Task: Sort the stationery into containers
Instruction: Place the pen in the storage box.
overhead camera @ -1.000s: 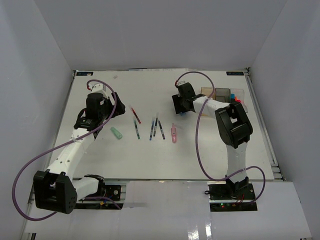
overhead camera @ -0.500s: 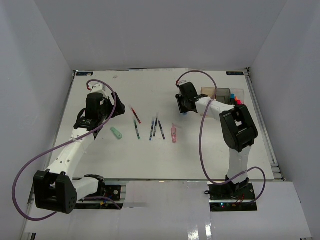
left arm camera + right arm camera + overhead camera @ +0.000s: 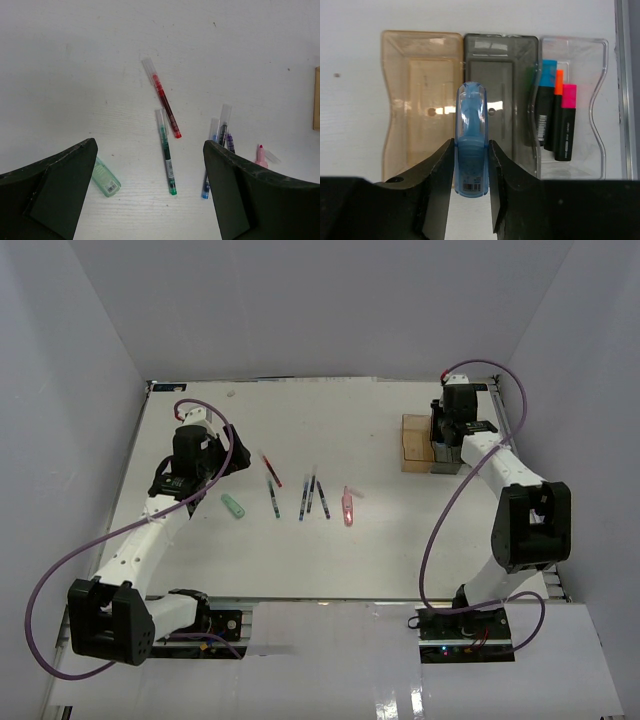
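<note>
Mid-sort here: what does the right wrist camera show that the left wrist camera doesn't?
Only right wrist: the right gripper shut on a blue marker, lined up with the seam between amber bin and grey bin, plus the clear bin holding three highlighters. Only left wrist: the open left gripper over the loose red pen, green pen, mint marker and pink marker. Both: the white table, and probably the amber bin, a tan sliver at the left wrist view's edge.

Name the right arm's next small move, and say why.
Probably nudge it sideways until it is centred over the grey bin. The right gripper is shut on the blue marker, which hangs over the seam between the amber bin and the grey one. Both look empty, while the clear bin holds highlighters.
</note>
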`<move>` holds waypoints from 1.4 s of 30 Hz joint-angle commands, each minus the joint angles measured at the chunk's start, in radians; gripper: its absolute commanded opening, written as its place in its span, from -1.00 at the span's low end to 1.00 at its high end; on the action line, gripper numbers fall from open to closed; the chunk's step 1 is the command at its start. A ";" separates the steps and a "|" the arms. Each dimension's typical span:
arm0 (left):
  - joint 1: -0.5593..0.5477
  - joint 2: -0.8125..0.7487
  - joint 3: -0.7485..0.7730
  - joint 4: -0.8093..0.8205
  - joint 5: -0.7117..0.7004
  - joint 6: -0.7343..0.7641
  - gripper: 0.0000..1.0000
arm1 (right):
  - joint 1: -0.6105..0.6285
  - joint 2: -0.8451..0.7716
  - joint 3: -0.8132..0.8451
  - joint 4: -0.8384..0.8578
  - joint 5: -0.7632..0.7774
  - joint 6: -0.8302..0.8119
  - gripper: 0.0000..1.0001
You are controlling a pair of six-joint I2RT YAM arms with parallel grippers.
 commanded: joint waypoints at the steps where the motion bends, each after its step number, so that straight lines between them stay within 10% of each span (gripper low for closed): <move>1: 0.004 -0.003 0.040 0.004 0.011 -0.002 0.96 | -0.043 0.037 -0.004 -0.007 -0.033 -0.021 -0.38; 13: 0.006 0.015 0.040 -0.004 0.002 -0.008 0.96 | -0.091 0.087 0.019 -0.020 -0.039 -0.014 0.29; 26: 0.006 0.060 -0.009 -0.176 -0.202 -0.124 0.96 | 0.034 -0.343 -0.298 0.069 -0.148 0.067 0.93; 42: 0.006 0.270 -0.059 -0.219 -0.185 -0.256 0.90 | 0.041 -0.656 -0.671 0.318 -0.334 0.137 0.93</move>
